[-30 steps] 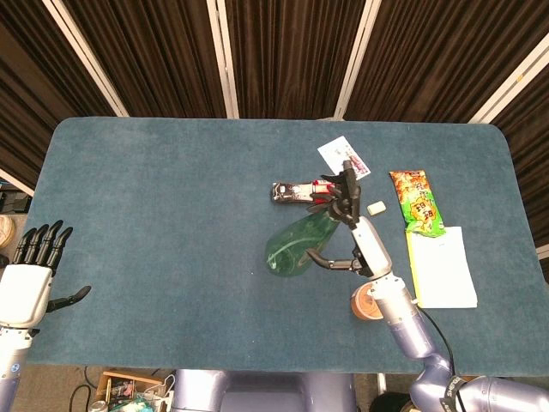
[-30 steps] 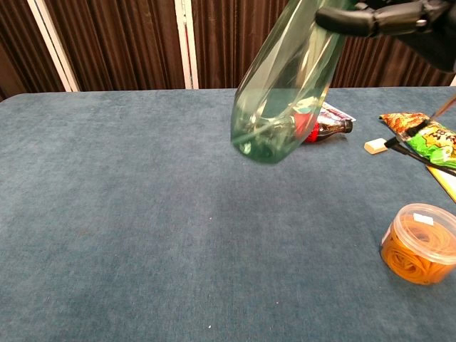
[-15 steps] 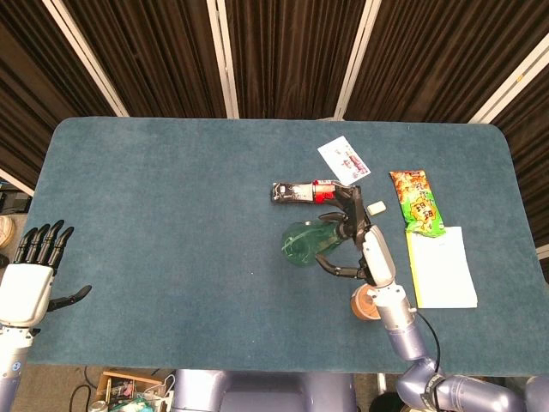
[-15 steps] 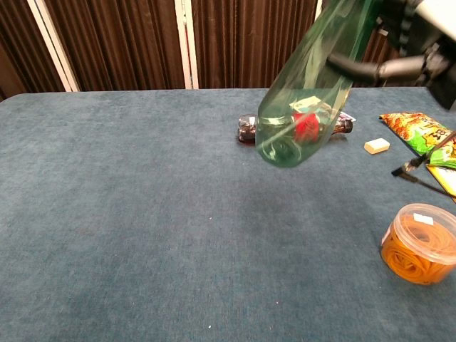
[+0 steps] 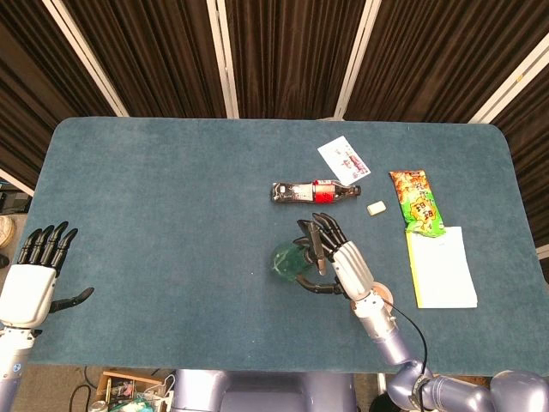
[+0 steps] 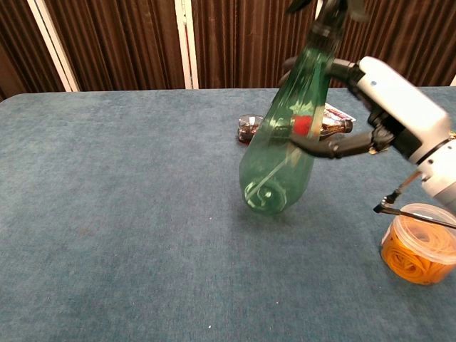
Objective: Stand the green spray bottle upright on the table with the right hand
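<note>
Right hand tips the green bottle toward upright, base hovering low over the table.

The right hand point(image 6: 388, 117) wraps its fingers round the upper body of the translucent green plastic spray bottle point(image 6: 285, 153), centre-right in the chest view, nozzle up and base leaning left, apparently just off the blue felt table point(image 6: 121, 214), probably so the base can land flat. The left hand point(image 5: 30, 287), lower left of the head view, lies idle with fingers spread, holding nothing.

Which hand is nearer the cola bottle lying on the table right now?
Right. The right hand, holding the green spray bottle, is just in front of the cola bottle; the left hand hangs off the table's far left edge.
</note>
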Controlling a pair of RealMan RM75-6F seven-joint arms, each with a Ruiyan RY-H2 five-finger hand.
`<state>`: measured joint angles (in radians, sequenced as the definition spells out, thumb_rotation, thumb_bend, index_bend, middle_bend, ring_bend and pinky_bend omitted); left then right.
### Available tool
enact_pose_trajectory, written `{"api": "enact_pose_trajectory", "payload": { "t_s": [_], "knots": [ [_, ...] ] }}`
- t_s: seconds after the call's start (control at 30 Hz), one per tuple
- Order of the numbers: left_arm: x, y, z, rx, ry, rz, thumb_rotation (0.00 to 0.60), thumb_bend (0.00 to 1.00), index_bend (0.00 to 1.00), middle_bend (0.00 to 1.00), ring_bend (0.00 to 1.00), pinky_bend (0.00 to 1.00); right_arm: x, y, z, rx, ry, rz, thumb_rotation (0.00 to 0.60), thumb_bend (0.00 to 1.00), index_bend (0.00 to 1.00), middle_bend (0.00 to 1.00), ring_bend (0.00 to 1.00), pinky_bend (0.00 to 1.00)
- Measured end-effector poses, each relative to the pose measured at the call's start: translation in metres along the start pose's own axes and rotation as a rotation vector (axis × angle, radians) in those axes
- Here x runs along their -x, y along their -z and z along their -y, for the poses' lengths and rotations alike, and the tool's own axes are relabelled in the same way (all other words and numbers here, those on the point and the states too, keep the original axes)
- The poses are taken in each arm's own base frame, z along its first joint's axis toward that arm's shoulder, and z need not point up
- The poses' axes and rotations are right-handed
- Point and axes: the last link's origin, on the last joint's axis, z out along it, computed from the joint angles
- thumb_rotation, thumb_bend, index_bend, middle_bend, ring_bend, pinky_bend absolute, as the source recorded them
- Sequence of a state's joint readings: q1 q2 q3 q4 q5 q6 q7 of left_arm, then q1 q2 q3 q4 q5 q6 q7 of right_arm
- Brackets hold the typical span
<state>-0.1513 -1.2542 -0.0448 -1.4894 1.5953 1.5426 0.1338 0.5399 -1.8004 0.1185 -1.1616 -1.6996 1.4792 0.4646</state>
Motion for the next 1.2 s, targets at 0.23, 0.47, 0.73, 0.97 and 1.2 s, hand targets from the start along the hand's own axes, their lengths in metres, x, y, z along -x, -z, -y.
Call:
{"api": "enact_pose_trajectory", "payload": {
  "t_s": [0.23, 0.47, 0.73, 0.97, 1.2],
  "knots": [
    [0.001, 0.001, 0.000, 0.004, -0.002, 0.008, 0.600, 0.03, 0.00, 0.00, 0.00, 0.07, 0.012, -0.003, -0.004, 0.016, 0.008, 0.043, 0.600, 0.53, 0.89, 0.13, 0.00, 0.00],
    [0.000, 0.001, 0.000, 0.003, 0.002, 0.015, 0.600, 0.03, 0.00, 0.00, 0.00, 0.07, 0.019, -0.008, -0.007, 0.039, 0.017, 0.084, 0.600, 0.53, 0.85, 0.12, 0.00, 0.00],
    [0.000, 0.000, 0.000, 0.001, 0.005, 0.016, 0.600, 0.03, 0.00, 0.00, 0.00, 0.07, 0.018, -0.010, -0.009, 0.050, 0.054, 0.117, 0.600, 0.49, 0.57, 0.06, 0.00, 0.00],
    [0.000, 0.001, 0.000, 0.002, 0.006, 0.014, 0.600, 0.03, 0.00, 0.00, 0.00, 0.07, 0.015, -0.012, -0.010, 0.065, 0.089, 0.143, 0.600, 0.42, 0.08, 0.00, 0.00, 0.00],
    [0.000, 0.001, 0.000, 0.004, 0.007, 0.016, 0.600, 0.02, 0.00, 0.00, 0.00, 0.07, 0.012, -0.013, -0.008, 0.080, 0.102, 0.158, 0.600, 0.39, 0.00, 0.00, 0.00, 0.00]
  ]
}}
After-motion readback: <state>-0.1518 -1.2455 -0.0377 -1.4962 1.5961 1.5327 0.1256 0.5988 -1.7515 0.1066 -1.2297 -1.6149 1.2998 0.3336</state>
